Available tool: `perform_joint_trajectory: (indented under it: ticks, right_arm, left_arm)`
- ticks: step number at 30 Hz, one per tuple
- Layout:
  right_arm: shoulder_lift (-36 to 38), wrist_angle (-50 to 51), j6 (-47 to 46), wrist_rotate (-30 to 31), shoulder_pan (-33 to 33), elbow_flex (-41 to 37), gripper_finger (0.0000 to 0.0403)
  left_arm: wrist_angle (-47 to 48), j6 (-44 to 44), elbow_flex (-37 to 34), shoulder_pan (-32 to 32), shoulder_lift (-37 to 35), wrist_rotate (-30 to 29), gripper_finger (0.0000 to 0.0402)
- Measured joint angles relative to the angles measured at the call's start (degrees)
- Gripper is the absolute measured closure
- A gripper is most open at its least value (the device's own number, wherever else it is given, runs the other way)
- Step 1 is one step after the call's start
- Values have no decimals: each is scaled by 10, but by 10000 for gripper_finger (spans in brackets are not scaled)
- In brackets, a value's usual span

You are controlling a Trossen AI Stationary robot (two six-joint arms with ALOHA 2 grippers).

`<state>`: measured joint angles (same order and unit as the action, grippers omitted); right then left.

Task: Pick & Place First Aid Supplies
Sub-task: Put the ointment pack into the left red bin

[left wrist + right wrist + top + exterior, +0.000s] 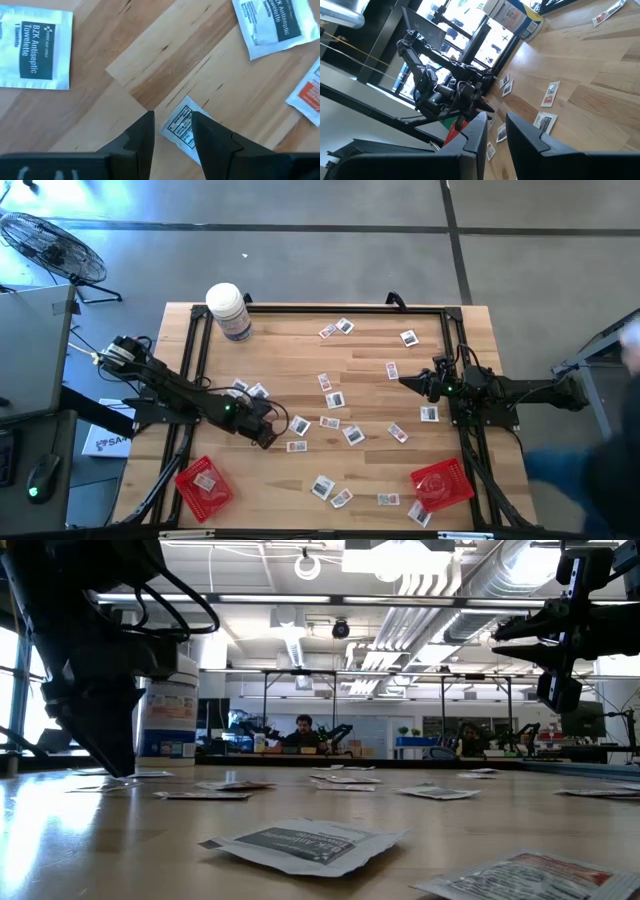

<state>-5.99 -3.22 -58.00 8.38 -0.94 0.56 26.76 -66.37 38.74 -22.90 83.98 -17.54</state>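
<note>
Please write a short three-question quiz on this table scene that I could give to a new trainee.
1. True or false: the white bottle lies inside the left red tray.
2. Which gripper is down at the tabletop among the packets? A) left gripper B) right gripper C) both
3. Fill in: the packet between the left gripper's fingers rests on the ____.

Key
1. False. The bottle stands on the wooden table near its far left corner; the tray sits at the near left.
2. A. The right gripper hangs raised near the table's right edge.
3. Table.
</note>
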Motion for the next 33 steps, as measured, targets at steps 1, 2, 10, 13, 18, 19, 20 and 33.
perform_joint_trajectory:
  ticks: [1, 2, 10, 13, 18, 19, 20, 33]
  right_arm:
    - [0, 0, 0, 0, 0, 0, 339]
    - [0, 0, 0, 0, 0, 0, 339]
    - [0, 0, 0, 0, 0, 0, 339]
    - [0, 0, 0, 0, 0, 0, 339]
    - [0, 0, 0, 0, 0, 0, 339]
    - [0, 0, 0, 0, 0, 0, 339]
    - [0, 0, 0, 0, 0, 0, 339]
    - [0, 0, 0, 0, 0, 0, 339]
  left_arm:
    - [-1, 1, 0, 0, 6, 1, 273]
    - [0, 1, 0, 0, 10, 2, 273]
    - [-3, 3, 2, -1, 36, 2, 273]
    - [0, 3, 2, 0, 36, 4, 281]
    - [6, 3, 2, 0, 37, 2, 322]
    - [6, 3, 1, 0, 37, 0, 332]
    - [7, 2, 1, 0, 37, 0, 341]
    - [20, -3, 1, 0, 38, -19, 391]
